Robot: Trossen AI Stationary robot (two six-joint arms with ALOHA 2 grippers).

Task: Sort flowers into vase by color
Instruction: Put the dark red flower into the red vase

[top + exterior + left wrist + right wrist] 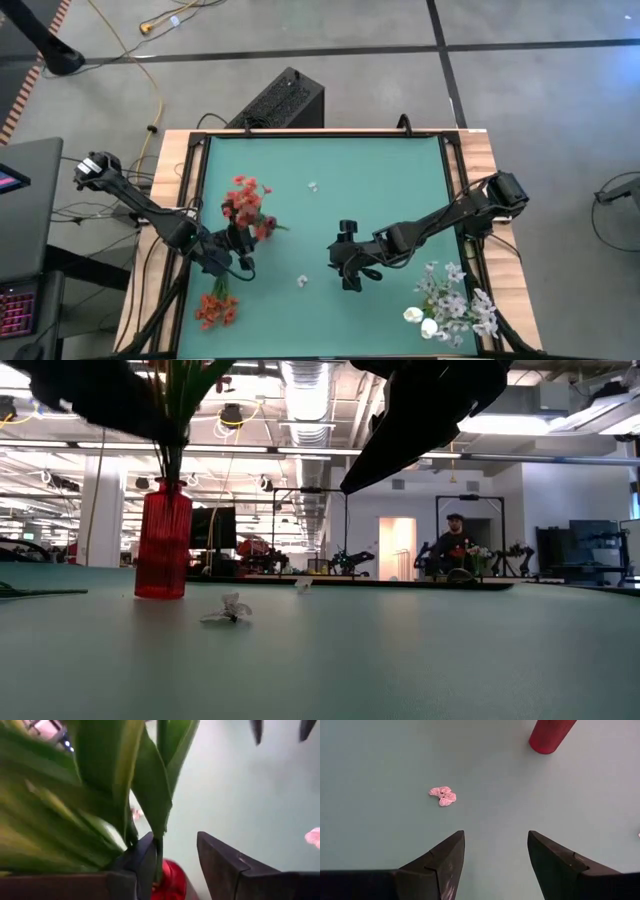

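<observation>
The teal table (380,190) fills the middle of the high view, with a wooden frame around it. The left arm reaches in from the left edge, its left gripper (172,862) directly above the red vase (163,542), fingers parted with a gap between them and green stems (150,785) running down between the fingers into the vase mouth; whether a finger touches a stem I cannot tell. The orange-red flowers (247,205) of that bunch spread above the vase. The right arm comes in from the right side, its right gripper (495,865) hanging over bare table near the centre, fingers spread wide and empty. A white flower bunch (455,305) lies at the near right corner, and an orange-red cluster (216,308) lies at the near left edge. Small loose white blossoms (443,796) rest on the table between the grippers.
</observation>
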